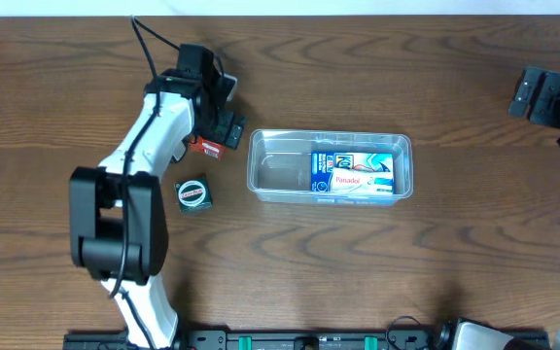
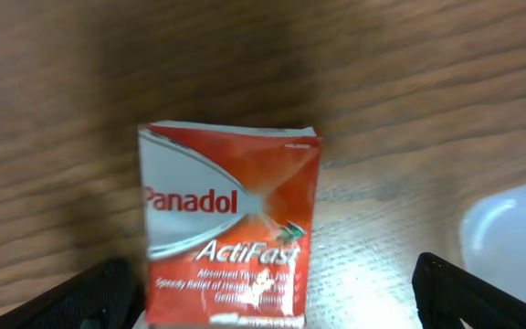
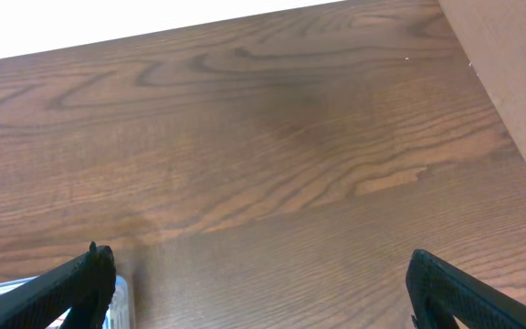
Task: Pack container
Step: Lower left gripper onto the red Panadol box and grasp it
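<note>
Wood-grain table point(image 1: 358, 272) | I am hovering left gripper point(image 2: 281, 306) wide open, empty, directly above Panadol ActiFast box point(image 2: 231, 228) | container point(image 1: 270, 170) lying near box

I see the container point(image 1: 278, 167): clear rectangular tub, rounded corners, upright on the worktop point(image 1: 358, 272), blue-and-white boxes point(image 1: 353, 172) filling its right half.

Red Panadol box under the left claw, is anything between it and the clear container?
Nothing visible does. The red Panadol box lies right beside the container, with bare table between them. The small dark box sits off that line. Blue boxes fill the container's far half; the near half is free.
</note>
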You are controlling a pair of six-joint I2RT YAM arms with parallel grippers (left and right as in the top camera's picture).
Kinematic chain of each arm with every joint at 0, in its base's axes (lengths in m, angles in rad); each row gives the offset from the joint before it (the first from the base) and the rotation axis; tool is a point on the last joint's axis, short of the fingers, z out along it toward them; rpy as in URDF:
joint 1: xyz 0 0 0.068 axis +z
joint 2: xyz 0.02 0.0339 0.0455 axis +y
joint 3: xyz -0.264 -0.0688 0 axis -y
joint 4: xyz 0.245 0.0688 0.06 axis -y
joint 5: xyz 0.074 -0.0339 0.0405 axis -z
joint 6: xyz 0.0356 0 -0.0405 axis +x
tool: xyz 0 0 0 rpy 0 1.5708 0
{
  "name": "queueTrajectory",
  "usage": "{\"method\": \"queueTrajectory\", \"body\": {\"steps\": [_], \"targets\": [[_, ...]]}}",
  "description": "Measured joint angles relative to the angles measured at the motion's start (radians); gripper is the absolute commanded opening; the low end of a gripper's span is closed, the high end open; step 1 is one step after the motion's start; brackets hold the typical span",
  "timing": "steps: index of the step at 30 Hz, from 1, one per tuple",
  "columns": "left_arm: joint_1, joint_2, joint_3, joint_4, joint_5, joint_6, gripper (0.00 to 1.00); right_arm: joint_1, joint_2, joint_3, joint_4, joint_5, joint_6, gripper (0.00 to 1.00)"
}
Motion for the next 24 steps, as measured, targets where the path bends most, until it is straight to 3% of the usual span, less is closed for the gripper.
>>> {"method": "queueTrajectory", "body": {"steps": [5,13,24], "targets": [[0.013,0.051,0.0,0.005,0.0,-0.001,1.0,0.0,0.0,0.0,0.0,0.0,0.0,0.99],[0.02,0.059,0.0,0.019,0.0,-0.008,0.8,0.0,0.0,0.0,0.0,0.0,0.0,0.99],[0.02,0.06,0.0,0.017,0.0,-0.005,0.79,0.0,0.0,0.0,0.0,0.0,0.0,0.99]]}}
